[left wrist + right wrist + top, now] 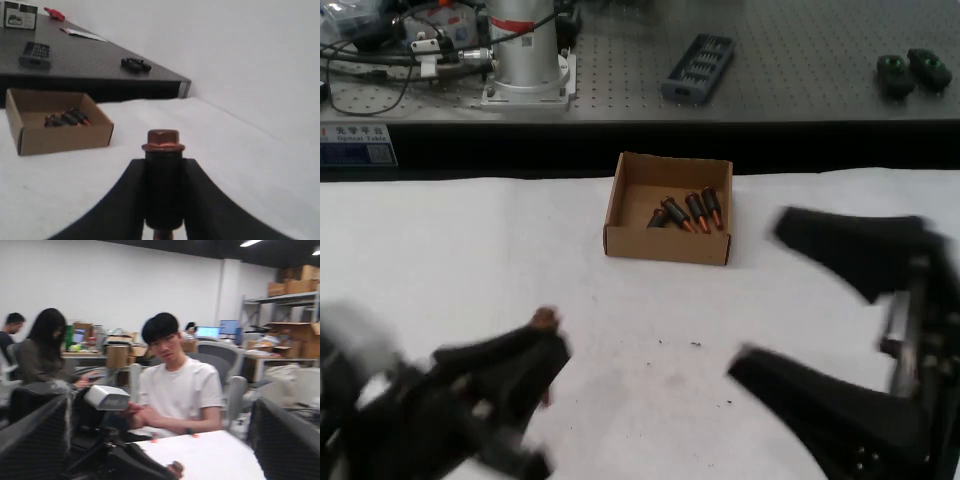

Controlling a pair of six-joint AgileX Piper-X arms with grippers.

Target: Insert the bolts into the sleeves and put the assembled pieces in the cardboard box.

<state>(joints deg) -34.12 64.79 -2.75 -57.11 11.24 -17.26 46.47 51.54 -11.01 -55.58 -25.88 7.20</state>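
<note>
The open cardboard box [623, 205] stands mid-bench on the white cloth and holds several black sleeves with copper bolts [692, 212]. In the left wrist view the box [62, 134] lies ahead and off to one side. My left gripper [163, 192] is shut on an assembled piece [163, 175], a black sleeve with a copper bolt head on top. In the high view this gripper [535, 355] is at the near left, with the bolt head [546, 319] poking out. My right gripper [760, 295] stands wide open at the near right with nothing between its fingers [35, 430].
White cloth [470, 260] covers the near bench. Behind it, a dark perforated table [800, 80] carries a metal post [523, 45], cables, a black ribbed block [699, 66] and two dark green-centred parts [912, 72].
</note>
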